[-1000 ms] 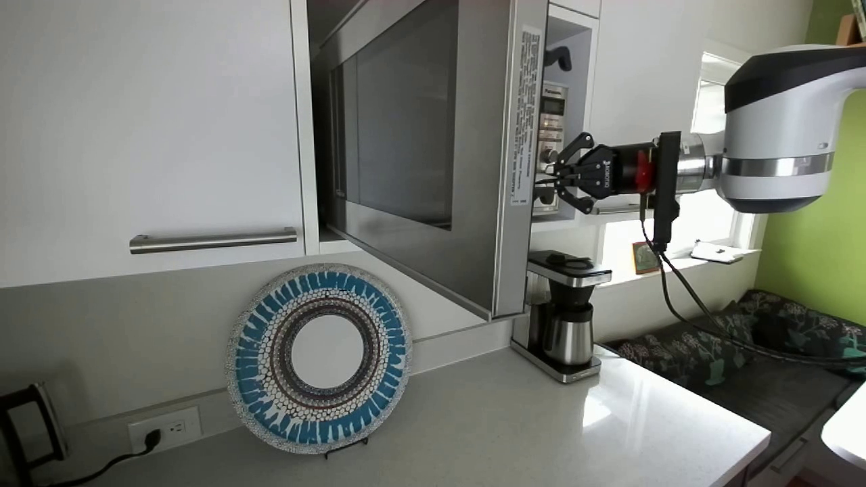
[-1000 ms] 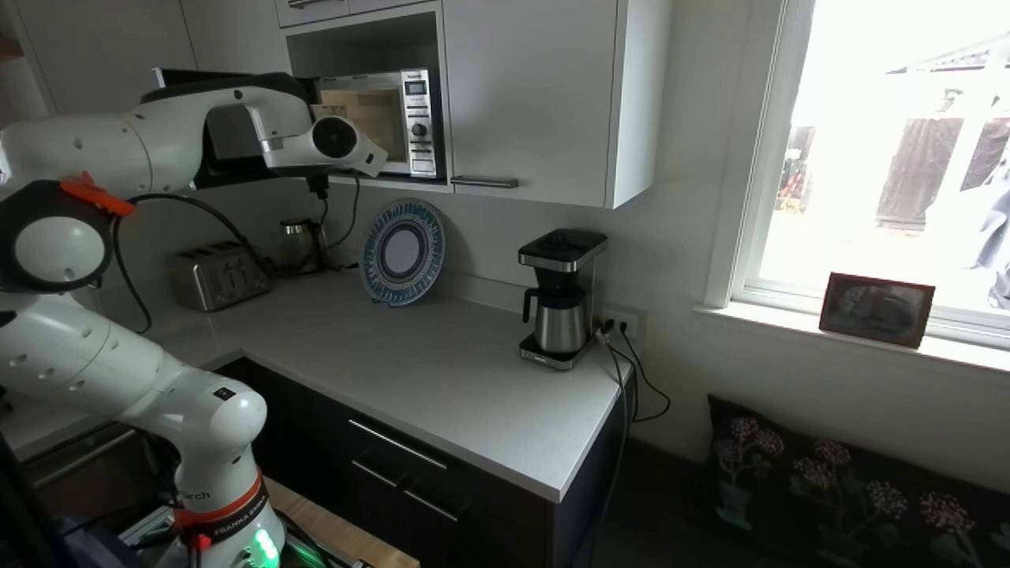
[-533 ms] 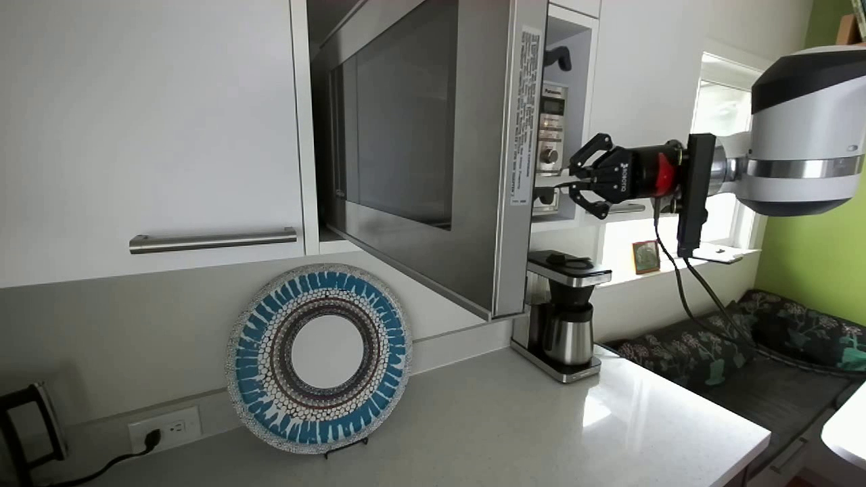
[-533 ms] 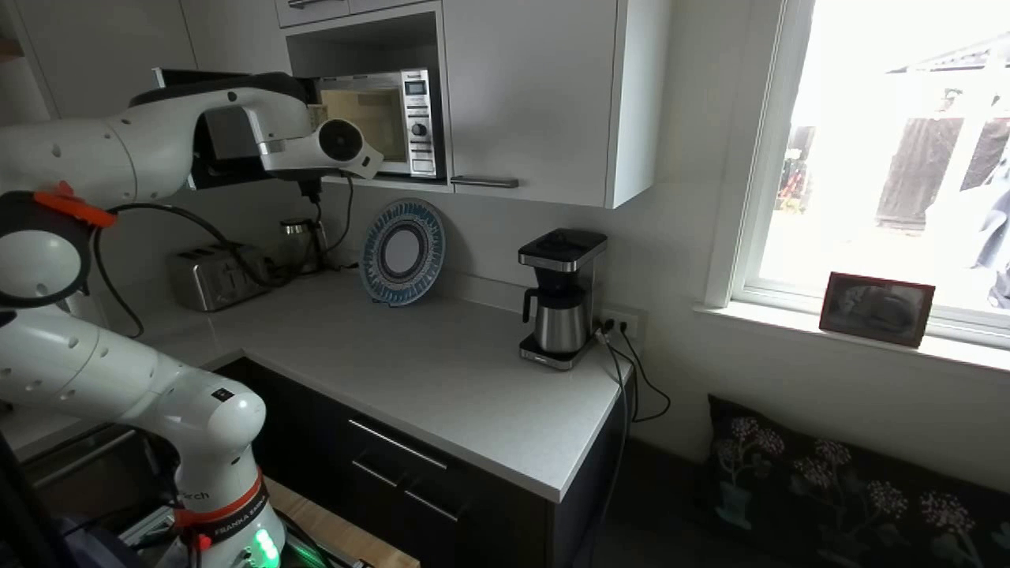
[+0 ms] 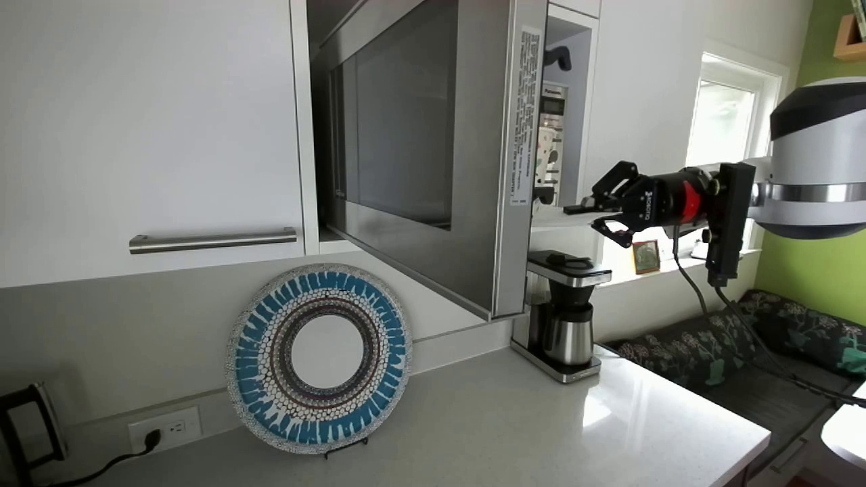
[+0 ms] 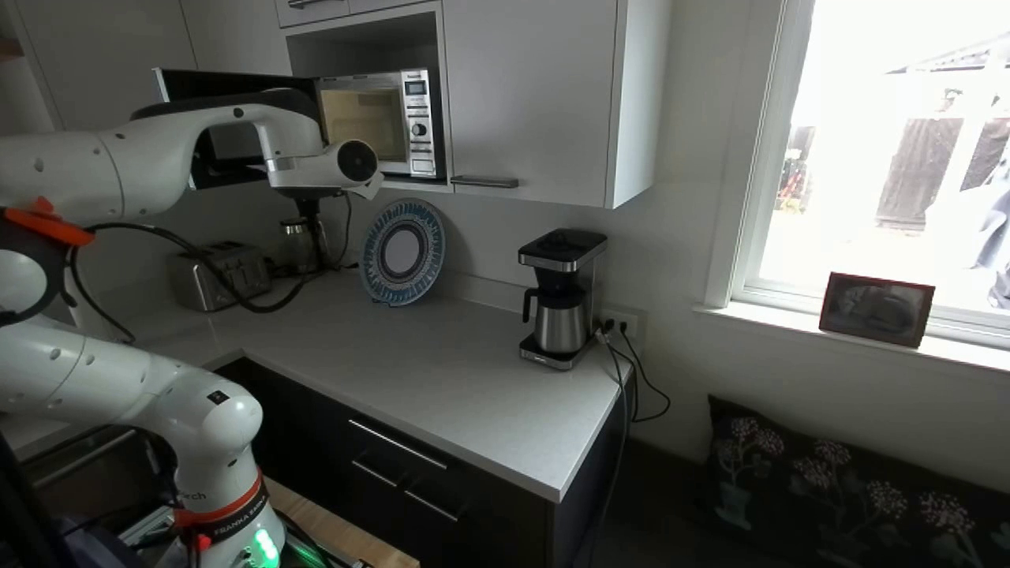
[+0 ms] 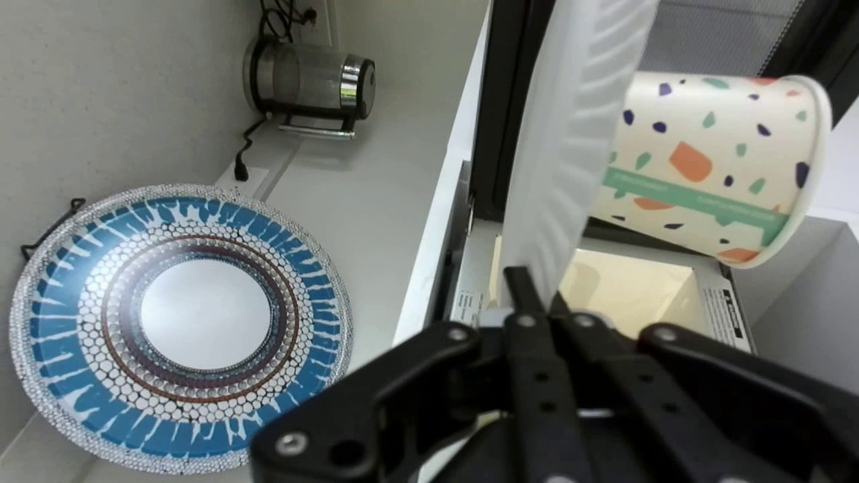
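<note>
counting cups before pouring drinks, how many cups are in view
1: the patterned cup, upright on the white plate that the gripper grips by its edge. Any nested inside it or behind the open microwave door would be hidden.

The black two-fingered gripper (image 5: 583, 216) bears ROBOTIQ in white letters. Beyond and above its fingertips, Panasonic heads the control panel of the silver metal microwave (image 5: 555, 115). Well below the gripper, FRANKA EMIKA runs round the robot arm's white, black-banded base (image 6: 241, 517). Print on the speckled cream paper cup (image 7: 718, 141), just past the fingertips, and on the microwave's white door label (image 5: 525, 115) is too small to read.
</note>
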You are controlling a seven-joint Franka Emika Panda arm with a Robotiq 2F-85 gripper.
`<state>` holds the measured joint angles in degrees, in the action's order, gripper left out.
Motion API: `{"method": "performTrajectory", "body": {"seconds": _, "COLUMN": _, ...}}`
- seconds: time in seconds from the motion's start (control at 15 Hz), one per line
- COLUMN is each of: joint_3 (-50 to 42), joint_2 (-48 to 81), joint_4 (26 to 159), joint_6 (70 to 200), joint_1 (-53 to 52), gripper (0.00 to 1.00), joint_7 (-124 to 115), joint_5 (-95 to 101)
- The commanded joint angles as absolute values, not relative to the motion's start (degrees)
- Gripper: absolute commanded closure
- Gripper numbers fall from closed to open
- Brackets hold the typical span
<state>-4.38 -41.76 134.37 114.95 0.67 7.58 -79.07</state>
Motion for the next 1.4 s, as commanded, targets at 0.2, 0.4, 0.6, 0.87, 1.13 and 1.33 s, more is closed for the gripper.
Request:
{"method": "performTrajectory", "body": {"seconds": 0.2, "joint_3": -5.65, "joint_2": -44.18, "joint_4": 139.90, "joint_6": 106.45, "joint_1": 5.01, "gripper": 1.00, "joint_7": 12.86, "joint_5": -76.59}}
{"method": "performTrajectory", "body": {"seconds": 0.4, "joint_3": -5.85, "joint_2": -44.05, "joint_4": 141.97, "joint_6": 104.71, "joint_1": 6.45, "gripper": 1.00, "joint_7": 15.62, "joint_5": -75.94}}
{"method": "performTrajectory", "body": {"seconds": 0.6, "joint_3": -5.95, "joint_2": -44.05, "joint_4": 144.39, "joint_6": 103.66, "joint_1": 7.68, "gripper": 1.00, "joint_7": 18.75, "joint_5": -74.83}}
{"method": "performTrajectory", "body": {"seconds": 0.87, "joint_3": -5.77, "joint_2": -44.08, "joint_4": 148.34, "joint_6": 104.38, "joint_1": 8.23, "gripper": 1.00, "joint_7": 22.34, "joint_5": -76.00}}
{"method": "performTrajectory", "body": {"seconds": 1.13, "joint_3": -5.74, "joint_2": -44.55, "joint_4": 152.76, "joint_6": 105.19, "joint_1": 8.43, "gripper": 1.00, "joint_7": 25.85, "joint_5": -78.88}}
{"method": "performTrajectory", "body": {"seconds": 1.33, "joint_3": -5.06, "joint_2": -42.68, "joint_4": 151.49, "joint_6": 104.66, "joint_1": 8.88, "gripper": 0.99, "joint_7": 25.52, "joint_5": -78.28}}
